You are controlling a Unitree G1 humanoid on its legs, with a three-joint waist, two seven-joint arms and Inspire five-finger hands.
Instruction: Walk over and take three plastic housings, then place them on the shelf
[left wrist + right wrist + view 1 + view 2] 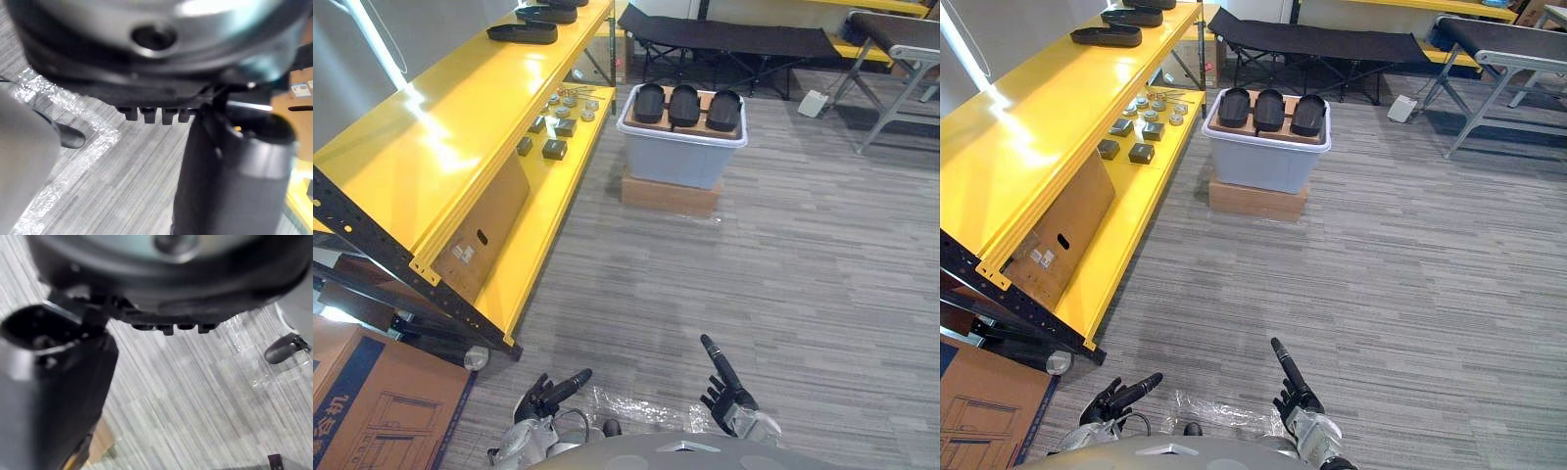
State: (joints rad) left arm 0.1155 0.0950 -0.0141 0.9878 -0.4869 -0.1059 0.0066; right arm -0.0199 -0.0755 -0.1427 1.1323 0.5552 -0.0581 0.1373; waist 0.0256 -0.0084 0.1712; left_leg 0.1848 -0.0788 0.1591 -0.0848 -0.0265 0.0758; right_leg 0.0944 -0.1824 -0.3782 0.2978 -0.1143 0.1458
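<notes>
Ahead on carpet (803,274) beside the yellow shelf (431,147), three housings (684,105) top a bin (680,157), long axes away from us; left hand (540,397), right hand (726,397): fingers spread, empty.

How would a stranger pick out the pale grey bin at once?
Right of the long yellow metal shelf, a brown box lies on the floor. The pale grey plastic bin stands on it, the only white-rimmed thing, topped by three black oval plastic housings.
</notes>
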